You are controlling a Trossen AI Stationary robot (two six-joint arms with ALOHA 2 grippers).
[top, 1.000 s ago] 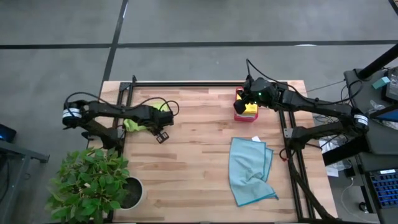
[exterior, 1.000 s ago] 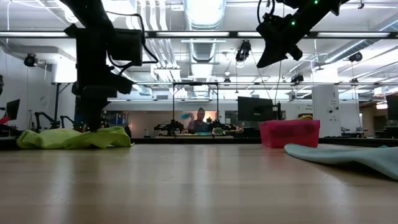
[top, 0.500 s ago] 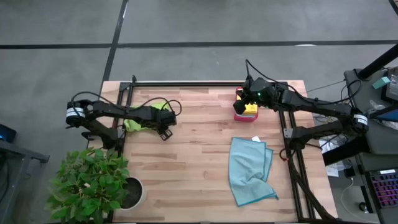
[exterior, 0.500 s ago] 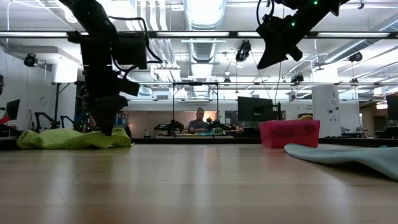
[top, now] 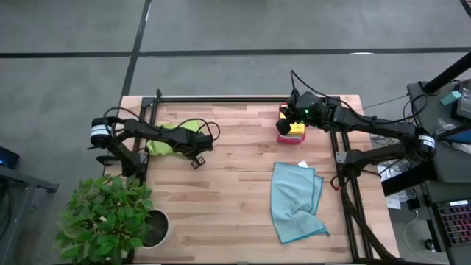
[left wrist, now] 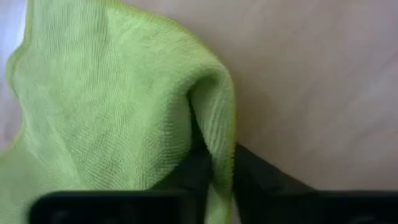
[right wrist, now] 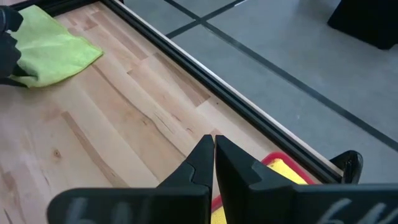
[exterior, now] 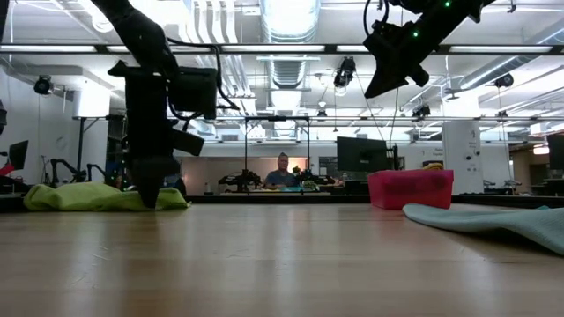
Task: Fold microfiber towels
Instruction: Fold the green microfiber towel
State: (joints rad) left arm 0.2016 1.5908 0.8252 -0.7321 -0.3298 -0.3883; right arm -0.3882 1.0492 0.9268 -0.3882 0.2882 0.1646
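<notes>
L tool (left wrist: 217,180): I've got it pinching a fold of green towel (top: 163,140), surface's left side.
R tool (right wrist: 213,158): pressed together, empty, above tray (top: 284,129).
Blue towel (top: 296,200): right-centre, crumpled.

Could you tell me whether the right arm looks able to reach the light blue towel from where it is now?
Probably yes. The right gripper hangs shut above the pink tray, and the light blue towel lies on bare wood on that arm's side with nothing on it. The left gripper is busy at the lime green towel.
</notes>
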